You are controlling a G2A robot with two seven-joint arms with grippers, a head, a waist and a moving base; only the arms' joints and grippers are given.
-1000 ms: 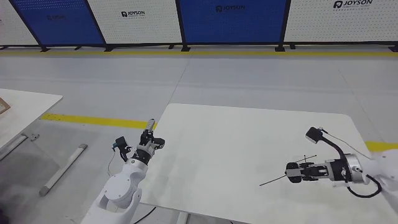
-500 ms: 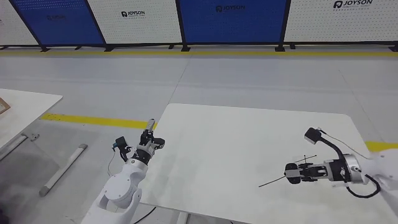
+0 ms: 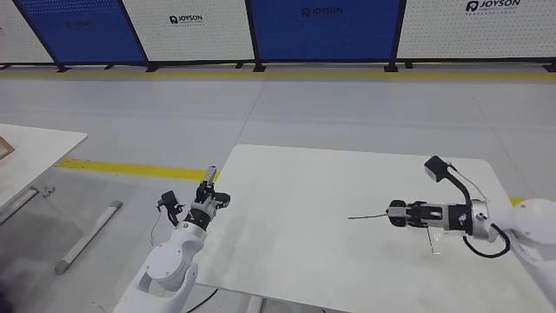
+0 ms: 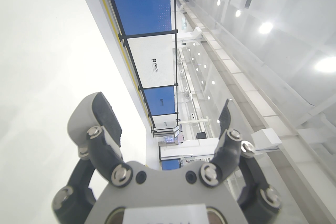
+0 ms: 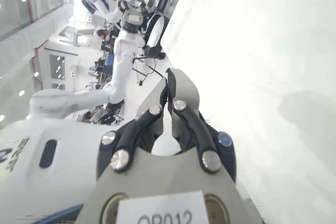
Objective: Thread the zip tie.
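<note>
The white worktop (image 3: 304, 200) lay broad under both arms. At its left edge the left gripper (image 3: 208, 176) pointed up, fingers spread wide, nothing between them. Over the right side, the right gripper (image 3: 396, 213) was clenched on the zip tie (image 3: 367, 216), a thin black strip jutting from its tips toward the worktop's middle.

You see the table (image 3: 295, 200) is white, smooth and matt. Your zip tie (image 3: 367, 216) looks like thin black plastic. The left gripper (image 4: 162, 100) has grey metal, shiny screws (image 4: 119, 176) and bumpy black pads (image 4: 106, 114).
</note>
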